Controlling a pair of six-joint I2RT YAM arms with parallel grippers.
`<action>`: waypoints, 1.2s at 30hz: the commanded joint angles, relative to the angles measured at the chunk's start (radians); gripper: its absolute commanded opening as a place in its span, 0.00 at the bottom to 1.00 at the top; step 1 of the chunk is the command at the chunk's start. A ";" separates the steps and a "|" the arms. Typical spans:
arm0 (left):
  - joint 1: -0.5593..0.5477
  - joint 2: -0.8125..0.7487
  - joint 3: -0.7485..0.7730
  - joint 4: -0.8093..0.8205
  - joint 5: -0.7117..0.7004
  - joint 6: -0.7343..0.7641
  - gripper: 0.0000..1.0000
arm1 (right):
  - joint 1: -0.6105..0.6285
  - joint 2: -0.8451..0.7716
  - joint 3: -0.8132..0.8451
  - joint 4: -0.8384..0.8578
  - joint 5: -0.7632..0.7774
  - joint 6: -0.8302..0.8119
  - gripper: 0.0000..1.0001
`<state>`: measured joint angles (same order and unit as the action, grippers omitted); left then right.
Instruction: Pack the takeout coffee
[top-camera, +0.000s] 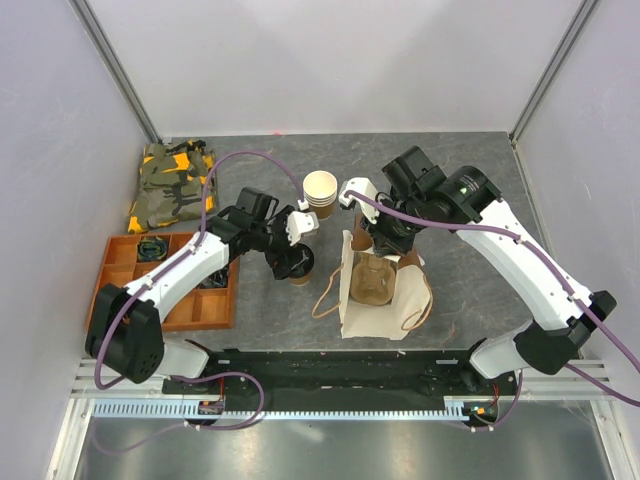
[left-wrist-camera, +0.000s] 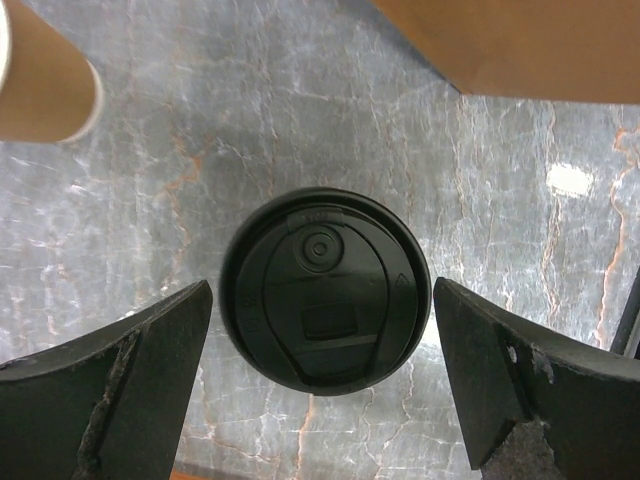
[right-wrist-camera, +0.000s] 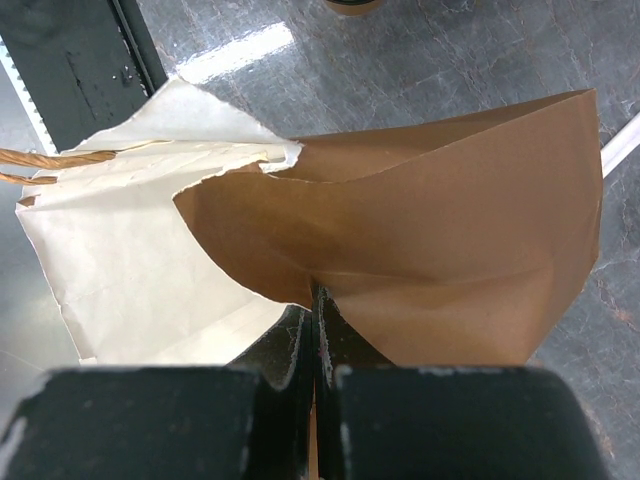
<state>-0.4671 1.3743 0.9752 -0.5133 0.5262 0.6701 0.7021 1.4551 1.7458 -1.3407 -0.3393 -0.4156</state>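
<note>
Lidded coffee cup between spread jaws, bag rim pinched.
The left jaws sit spread on either side of the coffee cup (left-wrist-camera: 325, 290) standing mid-tabletop (left-wrist-camera: 200, 150); at its 3 o'clock, the right jaws are pressed together on the paper bag (right-wrist-camera: 430, 230) rim.

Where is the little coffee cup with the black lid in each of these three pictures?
Top external: the coffee cup sits left of centre, under the left gripper.
Left wrist: its black lid fills the middle, between the open fingers.
Right wrist: not identifiable; the paper bag fills it.
Shared landmark: the stack of cups, beside the cup in the top view, upper-left corner of the left wrist view.
</note>
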 joint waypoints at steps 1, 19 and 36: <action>-0.004 0.011 -0.021 0.052 0.008 0.048 0.99 | -0.006 0.011 -0.006 -0.072 -0.004 -0.002 0.00; -0.010 -0.004 -0.049 0.075 -0.038 0.072 0.81 | -0.006 0.019 0.000 -0.074 -0.001 -0.003 0.00; -0.011 -0.003 -0.049 0.024 -0.088 0.075 0.81 | -0.007 0.024 -0.003 -0.075 -0.006 0.001 0.00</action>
<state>-0.4747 1.3632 0.9371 -0.4828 0.4763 0.7021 0.6975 1.4704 1.7454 -1.3407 -0.3408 -0.4152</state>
